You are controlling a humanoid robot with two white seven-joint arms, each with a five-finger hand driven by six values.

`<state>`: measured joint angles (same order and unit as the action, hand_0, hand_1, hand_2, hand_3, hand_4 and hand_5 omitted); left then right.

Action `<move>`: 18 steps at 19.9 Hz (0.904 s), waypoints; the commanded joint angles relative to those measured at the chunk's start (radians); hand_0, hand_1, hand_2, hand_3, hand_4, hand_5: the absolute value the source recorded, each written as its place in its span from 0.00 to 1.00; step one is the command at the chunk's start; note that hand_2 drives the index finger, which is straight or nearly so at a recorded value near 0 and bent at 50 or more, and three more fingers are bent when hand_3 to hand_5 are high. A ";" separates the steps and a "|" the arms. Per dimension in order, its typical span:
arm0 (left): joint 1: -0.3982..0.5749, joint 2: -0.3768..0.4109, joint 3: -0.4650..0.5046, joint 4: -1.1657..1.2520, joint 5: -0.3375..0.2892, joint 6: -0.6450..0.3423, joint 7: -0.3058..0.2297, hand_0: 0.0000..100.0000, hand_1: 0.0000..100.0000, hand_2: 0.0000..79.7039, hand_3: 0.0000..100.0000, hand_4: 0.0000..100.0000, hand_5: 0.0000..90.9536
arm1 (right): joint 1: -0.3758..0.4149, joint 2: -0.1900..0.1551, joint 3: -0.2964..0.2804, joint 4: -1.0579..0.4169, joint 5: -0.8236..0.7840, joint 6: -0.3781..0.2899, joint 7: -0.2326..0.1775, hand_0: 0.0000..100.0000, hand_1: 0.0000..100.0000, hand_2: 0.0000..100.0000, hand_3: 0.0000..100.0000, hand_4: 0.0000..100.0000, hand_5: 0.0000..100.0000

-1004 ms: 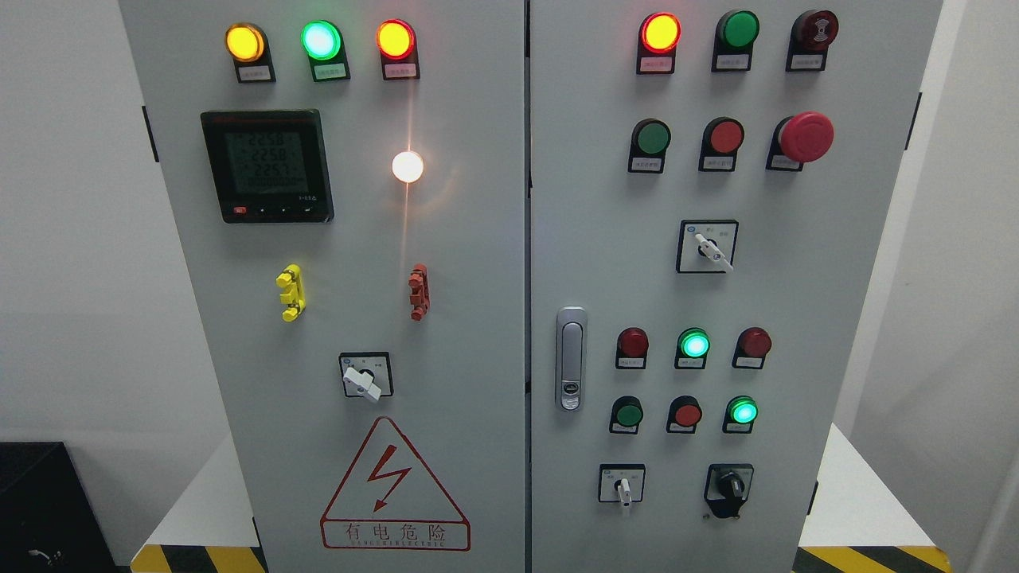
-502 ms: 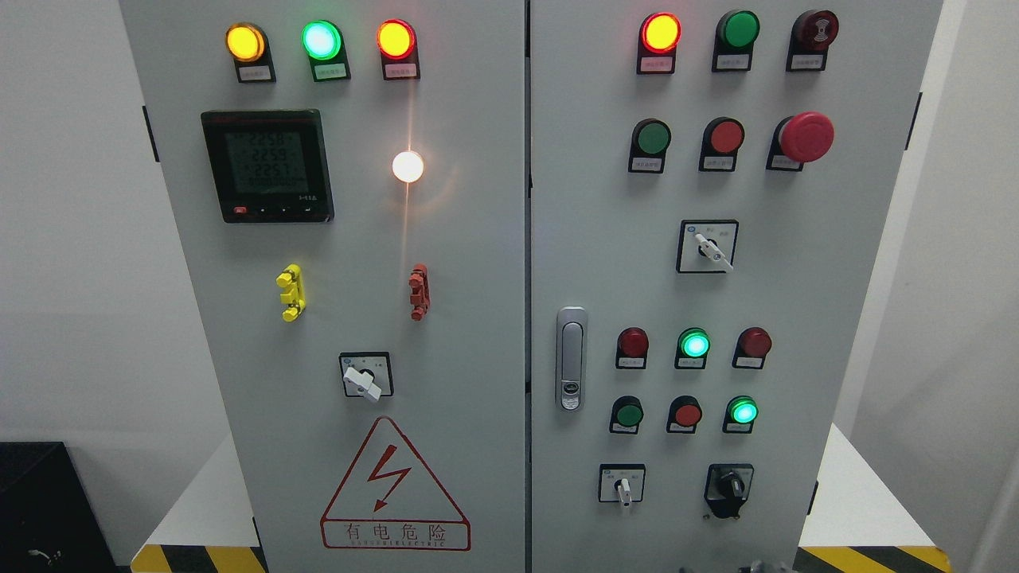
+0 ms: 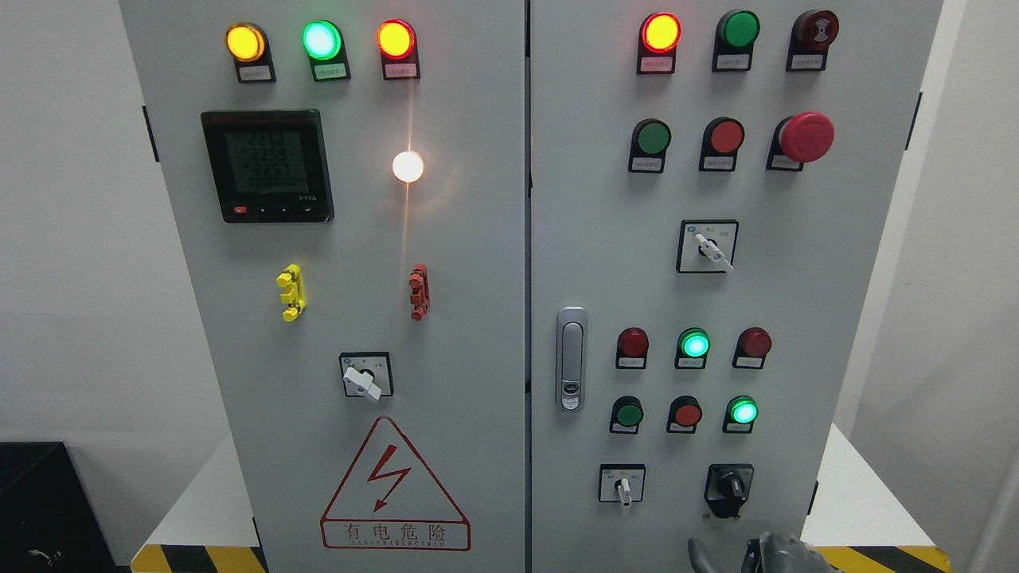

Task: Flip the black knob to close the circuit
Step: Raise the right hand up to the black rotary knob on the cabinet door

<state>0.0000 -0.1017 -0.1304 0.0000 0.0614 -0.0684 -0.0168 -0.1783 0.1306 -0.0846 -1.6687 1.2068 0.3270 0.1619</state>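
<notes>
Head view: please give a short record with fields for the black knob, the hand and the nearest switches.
black knob: lower right of the right door, untouched
hand: just entering at the bottom edge, below the black knob, apart from it
white switch: left of the black knob, lever pointing down
green lamp: lit, above the black knob
door handle: at the right door's left edge

Bright, even indoor light falls on the pale grey metal cabinet (image 3: 478,318); soft short shadows sit beneath its buttons; the round white glowing lamp (image 3: 407,166) flares into a vertical streak of glare; focus is sharp throughout; cabinet edges lean inward toward the bottom.
</notes>
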 commanded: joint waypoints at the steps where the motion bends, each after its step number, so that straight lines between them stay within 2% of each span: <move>1: 0.021 0.000 0.000 -0.023 0.000 -0.001 0.000 0.12 0.56 0.00 0.00 0.00 0.00 | -0.029 -0.003 -0.021 -0.006 0.013 0.001 0.010 0.00 0.05 0.88 1.00 0.90 0.95; 6: 0.021 -0.001 0.000 -0.023 0.000 -0.001 0.000 0.12 0.56 0.00 0.00 0.00 0.00 | -0.044 -0.009 -0.026 -0.003 0.045 0.001 0.015 0.00 0.05 0.88 1.00 0.90 0.95; 9: 0.021 -0.001 0.000 -0.023 0.000 -0.001 0.000 0.12 0.56 0.00 0.00 0.00 0.00 | -0.058 -0.009 -0.043 -0.005 0.049 0.001 0.044 0.00 0.06 0.87 1.00 0.90 0.95; 18: 0.021 0.000 0.000 -0.023 0.000 -0.001 0.000 0.12 0.56 0.00 0.00 0.00 0.00 | -0.073 -0.009 -0.058 -0.005 0.068 0.000 0.051 0.00 0.06 0.87 1.00 0.89 0.95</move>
<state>0.0000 -0.1017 -0.1304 0.0000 0.0613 -0.0684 -0.0168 -0.2396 0.1237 -0.1225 -1.6731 1.2670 0.3279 0.2109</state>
